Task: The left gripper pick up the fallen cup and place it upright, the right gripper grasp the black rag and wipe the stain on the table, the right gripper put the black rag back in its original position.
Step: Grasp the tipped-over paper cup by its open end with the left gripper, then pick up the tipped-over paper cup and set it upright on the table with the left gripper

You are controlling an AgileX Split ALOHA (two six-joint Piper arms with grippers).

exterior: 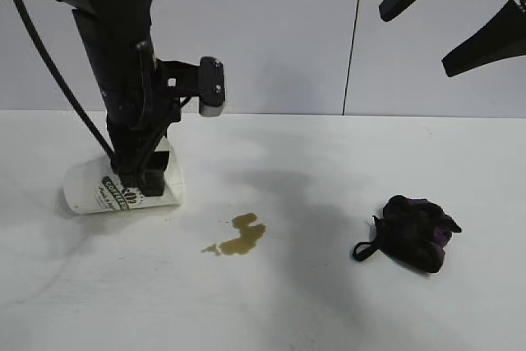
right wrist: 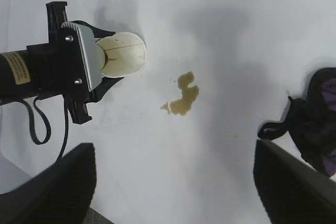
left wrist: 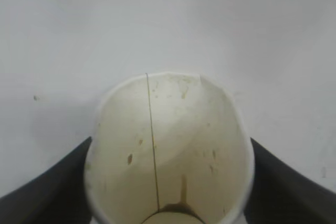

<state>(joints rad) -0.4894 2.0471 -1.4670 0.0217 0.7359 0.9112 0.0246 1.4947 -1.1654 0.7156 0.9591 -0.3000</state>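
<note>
On the white table, taking the stain as the landmark, the cup lies well to the left of it, on its side, its mouth turned toward the puddle and its base away from it. Over the cup comes the left gripper, pointing steeply down, with one finger across the front of the cup's green band. From the left wrist view the cup's open mouth fills the space between two dark fingers, one pressed to each side of the rim — the claw is clamped on the cup, which shows brown drips inside. The right wrist view shows the same gripper straddling the cup, with the stain just beyond it.

The stain itself is a small olive-brown puddle with a thin tail running toward the cup's side. Well to the right of it, and a little nearer the camera's edge than the cup, sits the black rag, bunched up, purple patches showing, its loop trailing back toward the stain. Above and to the right of the rag hangs the right gripper — clear of the table, fingers spread wide, holding nothing
</note>
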